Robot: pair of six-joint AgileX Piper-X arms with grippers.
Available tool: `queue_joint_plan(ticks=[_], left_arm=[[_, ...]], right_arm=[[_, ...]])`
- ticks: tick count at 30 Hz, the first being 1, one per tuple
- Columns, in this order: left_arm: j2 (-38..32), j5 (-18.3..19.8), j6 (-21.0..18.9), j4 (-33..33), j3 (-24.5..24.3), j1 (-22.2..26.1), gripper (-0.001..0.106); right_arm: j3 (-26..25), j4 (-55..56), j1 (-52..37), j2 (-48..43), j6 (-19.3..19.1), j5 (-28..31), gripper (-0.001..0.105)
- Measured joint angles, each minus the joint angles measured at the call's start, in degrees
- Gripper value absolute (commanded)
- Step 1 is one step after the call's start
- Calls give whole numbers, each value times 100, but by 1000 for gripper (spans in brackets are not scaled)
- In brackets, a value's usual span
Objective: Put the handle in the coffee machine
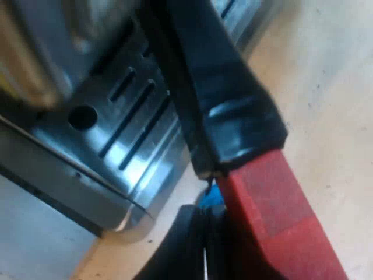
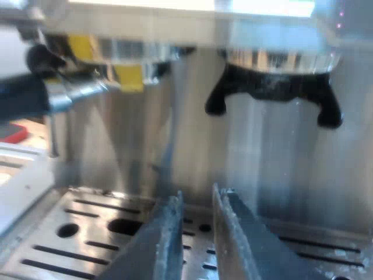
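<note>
The holder's dark handle (image 1: pixel 224 99) runs close past the camera and ends in red (image 1: pixel 274 221), above the espresso machine's slotted drip tray (image 1: pixel 125 131). My left gripper (image 1: pixel 201 242) is shut on the handle near the red end. Facing the machine's front, the dark handle (image 2: pixel 20 96) and its metal neck (image 2: pixel 70 93) reach in under the brew head with the yellow label (image 2: pixel 125 55). My right gripper (image 2: pixel 197 204) hovers low over the drip tray (image 2: pixel 76 230), its fingers a narrow gap apart with nothing between them.
A black forked cradle (image 2: pixel 274 87) hangs under a second metal outlet on the machine's front. The steel back wall (image 2: pixel 192 151) rises behind the tray. Pale wooden tabletop (image 1: pixel 326 87) lies beside the tray's edge. A small red shape (image 2: pixel 11 133) sits below the handle.
</note>
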Motion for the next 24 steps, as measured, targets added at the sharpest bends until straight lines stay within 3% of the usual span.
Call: queue_joint_plan(ticks=[5, 24], left_arm=[[-147, -144, -101, -124, 0, -205, 0], [-188, -334, -945, -432, 0, -1377, 0]], right_arm=[[3, 708, 361, -809, 0, 32, 53], [-62, 3433, 605, -3167, 45, 396, 55]])
